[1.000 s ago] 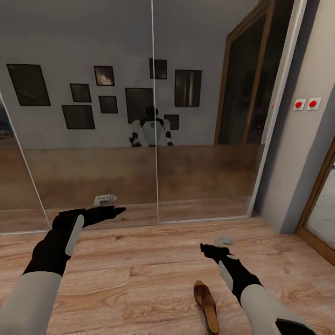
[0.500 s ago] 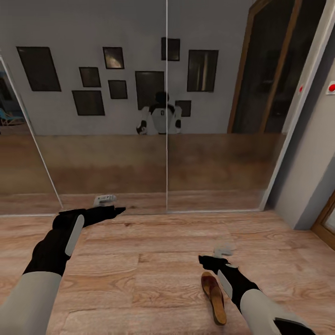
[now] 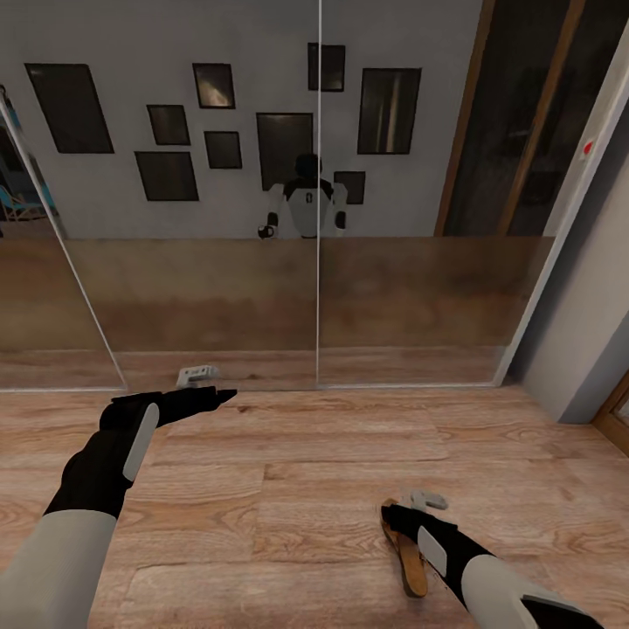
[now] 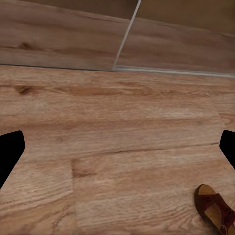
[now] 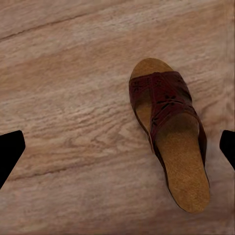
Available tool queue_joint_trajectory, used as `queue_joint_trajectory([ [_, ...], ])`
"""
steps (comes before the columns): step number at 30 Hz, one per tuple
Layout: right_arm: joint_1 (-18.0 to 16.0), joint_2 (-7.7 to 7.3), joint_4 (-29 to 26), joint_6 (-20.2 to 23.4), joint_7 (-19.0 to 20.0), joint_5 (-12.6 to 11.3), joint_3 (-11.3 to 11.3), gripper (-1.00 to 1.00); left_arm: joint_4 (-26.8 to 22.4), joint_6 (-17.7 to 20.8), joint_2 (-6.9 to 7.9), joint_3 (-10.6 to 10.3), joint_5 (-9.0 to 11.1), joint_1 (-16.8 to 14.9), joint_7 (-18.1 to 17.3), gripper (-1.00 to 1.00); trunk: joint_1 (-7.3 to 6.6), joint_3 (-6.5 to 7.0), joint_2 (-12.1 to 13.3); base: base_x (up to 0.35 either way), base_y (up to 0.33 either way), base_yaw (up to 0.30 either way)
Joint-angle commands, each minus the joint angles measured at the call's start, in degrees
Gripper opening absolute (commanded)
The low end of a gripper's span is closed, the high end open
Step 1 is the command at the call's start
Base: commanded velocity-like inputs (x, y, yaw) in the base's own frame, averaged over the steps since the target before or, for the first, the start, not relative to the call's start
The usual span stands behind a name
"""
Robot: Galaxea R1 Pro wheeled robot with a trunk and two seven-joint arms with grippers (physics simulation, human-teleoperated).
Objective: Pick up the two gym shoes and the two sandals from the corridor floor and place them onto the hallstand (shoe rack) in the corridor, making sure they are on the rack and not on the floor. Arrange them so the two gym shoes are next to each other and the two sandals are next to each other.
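right gripper (image 3: 411, 505) hangs low over a brown sandal (image 3: 407, 556) on the corridor floor (image 3: 288, 489), before a mirrored wardrobe (image 3: 262, 218).
head view: the right arm half hides the sandal, and the left gripper (image 3: 201, 384) is held out near the mirror's base. left wrist view: fingers (image 4: 11, 152) spread wide, sandal (image 4: 215, 208) at the frame's corner. right wrist view: spread fingertips (image 5: 10, 149) flank the whole sandal (image 5: 169, 132), strap and tan footbed plain, touching nothing.

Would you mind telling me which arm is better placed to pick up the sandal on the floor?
The right. Its claw hangs open directly over the sandal, while the left claw is off near the mirrored doors.
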Motion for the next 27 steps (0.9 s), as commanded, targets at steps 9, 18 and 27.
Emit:
queue_joint_trajectory([
  [9,1.5,-3.67,0.0,-1.1,0.1,-0.6,-0.1,1.00,0.0,0.3,-0.01,0.1,0.3,0.0,0.0,1.00,-0.01,-0.06,0.0,0.000,0.000,0.000],
  [18,1.6,-3.85,0.1,-1.3,0.3,-0.2,0.0,1.00,0.0,0.3,-0.01,0.1,0.3,0.0,0.0,1.00,-0.01,-0.15,0.0,0.000,0.000,0.000],
  [27,2.8,-3.85,0.1,-1.3,0.5,-0.2,0.0,1.00,0.0,0.3,-0.01,0.1,0.3,0.0,0.0,1.00,-0.01,-0.82,0.0,0.000,0.000,0.000],
])
